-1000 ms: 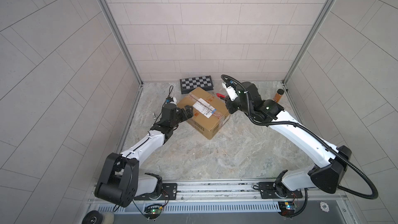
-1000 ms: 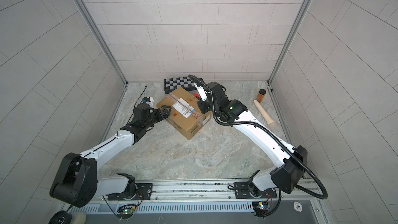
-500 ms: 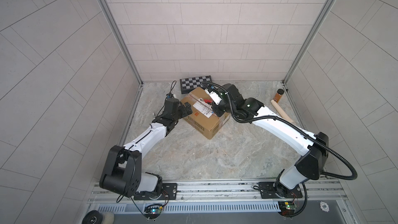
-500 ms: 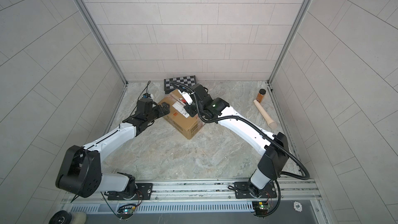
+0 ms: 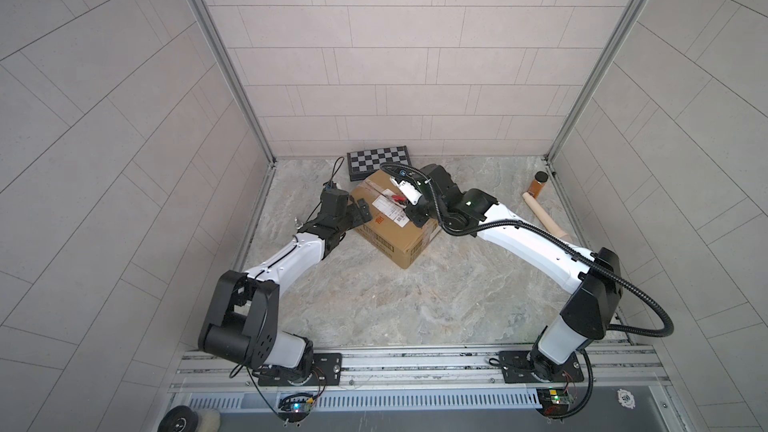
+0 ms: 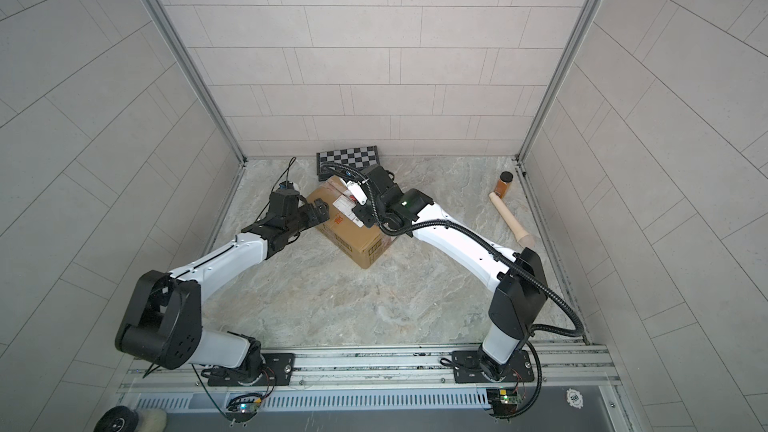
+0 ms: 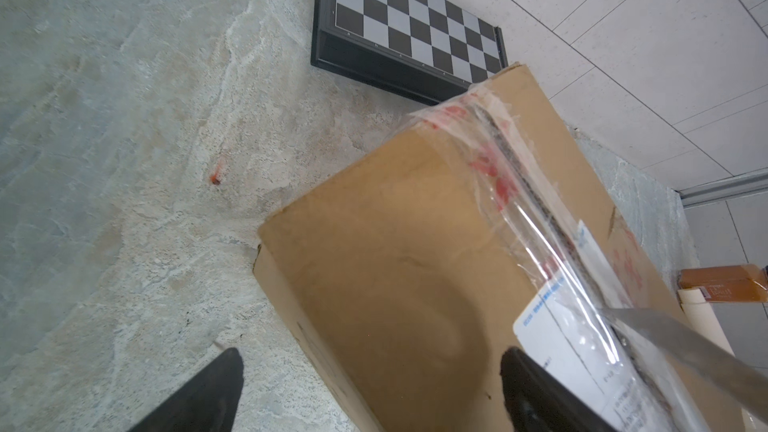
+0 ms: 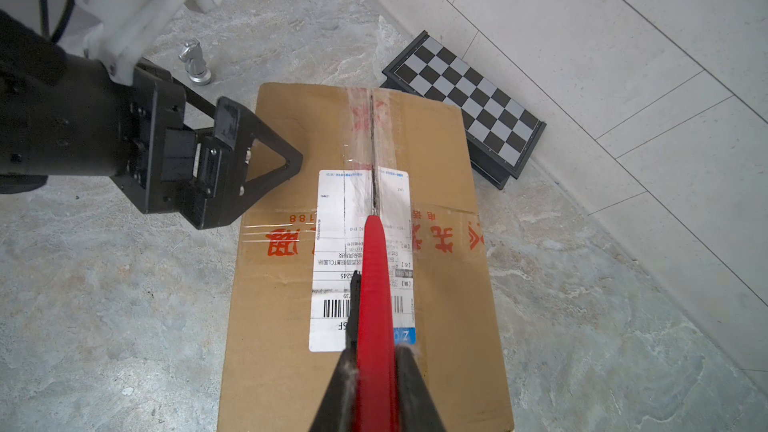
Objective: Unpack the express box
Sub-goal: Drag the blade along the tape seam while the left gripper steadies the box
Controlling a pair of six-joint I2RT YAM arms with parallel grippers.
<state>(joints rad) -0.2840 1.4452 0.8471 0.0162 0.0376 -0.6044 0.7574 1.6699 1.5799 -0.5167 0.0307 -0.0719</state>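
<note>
The box [image 5: 395, 224] lies at 12 o'clock on the surface [image 5: 374, 305], just beside a chessboard [image 5: 378, 158]. The right fingers [image 8: 415, 392] pinch a red knife [image 8: 374, 284], its blade on the taped seam. The left fingers [image 7: 536, 388] are spread across the box's 9 o'clock edge.

A marbled stone floor [image 5: 415, 305] carries everything. The box [image 5: 405, 243] sits toward the back, one corner pointing forward. A chessboard [image 5: 378, 158] lies just behind it, along the back wall. A small silver knight [image 8: 195, 62] stands left of the box. By the right wall, a brown jar [image 5: 538, 184] sits just beside a wooden pin [image 5: 545, 218].
</note>
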